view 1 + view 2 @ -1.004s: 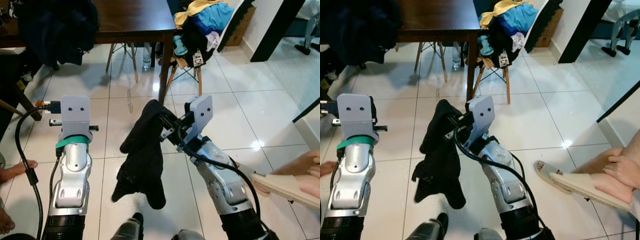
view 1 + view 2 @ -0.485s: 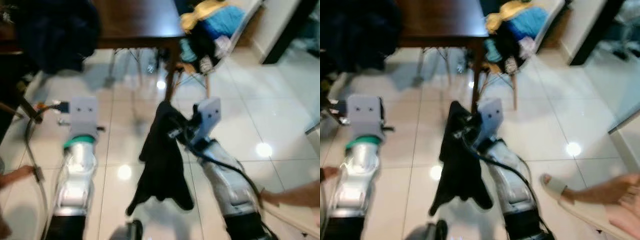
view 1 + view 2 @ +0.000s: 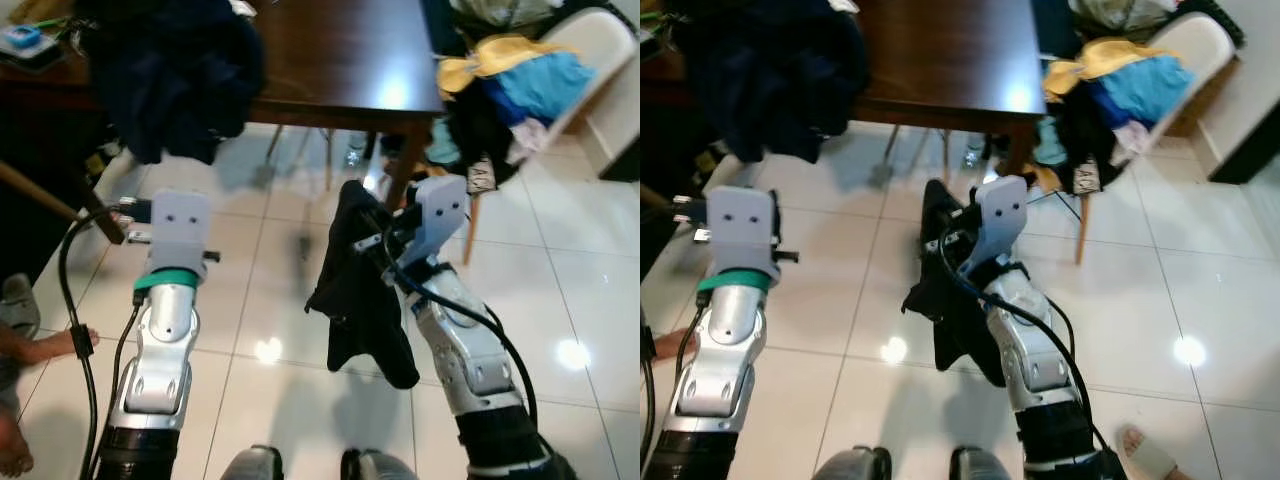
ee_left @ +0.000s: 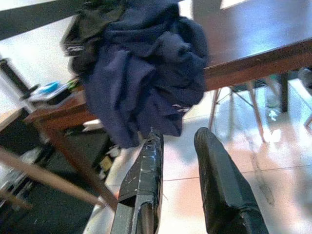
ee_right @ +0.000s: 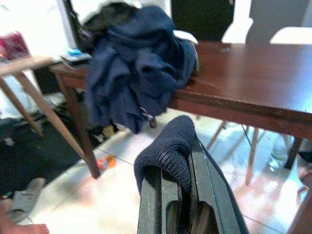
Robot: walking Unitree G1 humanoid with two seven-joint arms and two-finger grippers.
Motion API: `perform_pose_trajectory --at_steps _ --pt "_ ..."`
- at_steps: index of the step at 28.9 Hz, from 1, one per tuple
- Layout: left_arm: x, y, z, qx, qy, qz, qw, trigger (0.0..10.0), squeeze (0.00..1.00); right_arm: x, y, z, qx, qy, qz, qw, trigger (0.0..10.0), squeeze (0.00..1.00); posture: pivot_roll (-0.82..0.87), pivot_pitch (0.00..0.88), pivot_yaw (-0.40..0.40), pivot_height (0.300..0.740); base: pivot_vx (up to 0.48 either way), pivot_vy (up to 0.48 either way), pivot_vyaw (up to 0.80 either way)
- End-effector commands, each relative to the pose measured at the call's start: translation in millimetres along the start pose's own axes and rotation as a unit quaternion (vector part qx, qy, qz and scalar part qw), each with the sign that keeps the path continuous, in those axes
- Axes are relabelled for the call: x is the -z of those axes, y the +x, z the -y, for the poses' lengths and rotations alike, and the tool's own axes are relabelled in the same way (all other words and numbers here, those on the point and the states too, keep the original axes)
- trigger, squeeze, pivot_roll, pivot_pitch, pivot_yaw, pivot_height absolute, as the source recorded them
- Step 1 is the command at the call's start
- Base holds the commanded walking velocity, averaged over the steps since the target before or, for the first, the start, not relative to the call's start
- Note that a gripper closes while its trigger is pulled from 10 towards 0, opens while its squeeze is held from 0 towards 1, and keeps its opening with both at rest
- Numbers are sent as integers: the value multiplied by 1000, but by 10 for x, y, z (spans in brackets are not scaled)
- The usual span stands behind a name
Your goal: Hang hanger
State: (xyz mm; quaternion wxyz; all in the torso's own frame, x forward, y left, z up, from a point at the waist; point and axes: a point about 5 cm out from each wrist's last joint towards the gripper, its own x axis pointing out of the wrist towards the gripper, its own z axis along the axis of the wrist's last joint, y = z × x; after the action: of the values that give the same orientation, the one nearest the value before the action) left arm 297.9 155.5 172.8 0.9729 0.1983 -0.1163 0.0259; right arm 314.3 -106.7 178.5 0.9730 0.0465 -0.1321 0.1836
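The right gripper (image 5: 183, 195) is raised in front of the robot, above the white tiled floor (image 3: 270, 300), with its two black fingers closed on a dark knitted garment (image 3: 362, 300). The garment's upper edge is folded over the fingertips and the rest hangs loose toward the floor, just beside the right forearm. No hanger can be made out among the folds of the cloth; whether one lies inside cannot be told.

The left gripper (image 4: 183, 161) is held forward at a similar height, well apart from the garment. Its fingers stand parted with nothing between them.

Ahead stands a dark brown wooden table (image 3: 340, 60). A heap of navy blue clothing (image 3: 170, 70) lies on its left end and droops over the edge. To the right of the table, a white chair (image 3: 590, 40) carries a pile of yellow, blue and black clothes (image 3: 520, 85). A person's bare foot (image 3: 40, 345) rests on the floor at the robot's left.
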Motion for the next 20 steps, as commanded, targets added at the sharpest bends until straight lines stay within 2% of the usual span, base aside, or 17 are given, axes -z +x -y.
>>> perform_pose_trajectory --at_steps 1,3,4,5,6,7,8,10,16,20 --pt "-108 11 234 83 4 35 996 10000 0 -12 -77 288 70 -26 4 997 10000 0 -4 48 55 740 439 0 0" --pt "-199 35 345 128 2 58 990 10000 0 -24 -116 462 112 -45 0 993 10000 0 -13 46 62 740 441 0 0" --pt "-199 35 345 128 2 58 990 10000 0 -24 -116 462 112 -45 0 993 10000 0 -13 46 62 740 442 0 0" --pt "-255 55 402 149 -3 69 986 10000 0 -40 -147 562 137 -52 0 989 10000 0 -19 45 66 740 442 0 0" --pt "-255 55 402 149 -3 69 986 10000 0 -40 -147 562 137 -52 0 989 10000 0 -19 45 66 740 442 0 0" --pt "-314 79 458 170 -8 80 982 10000 0 -55 -185 657 159 -54 1 986 10000 0 -27 44 71 740 446 0 0" --pt "-314 79 458 170 -8 80 982 10000 0 -55 -185 657 159 -54 1 986 10000 0 -27 44 71 740 446 0 0" --pt "-382 111 533 199 -18 90 976 10000 0 -70 -240 760 184 -51 2 982 10000 0 -37 41 76 740 446 0 0" --pt "-370 141 575 215 -35 79 973 10000 0 -27 -306 793 205 -37 -1 978 10000 0 -43 41 80 740 351 0 -710" --pt "-353 153 567 215 -37 77 973 10000 0 -13 -302 787 208 -38 -2 977 10000 0 -43 41 80 740 0 0 -788"
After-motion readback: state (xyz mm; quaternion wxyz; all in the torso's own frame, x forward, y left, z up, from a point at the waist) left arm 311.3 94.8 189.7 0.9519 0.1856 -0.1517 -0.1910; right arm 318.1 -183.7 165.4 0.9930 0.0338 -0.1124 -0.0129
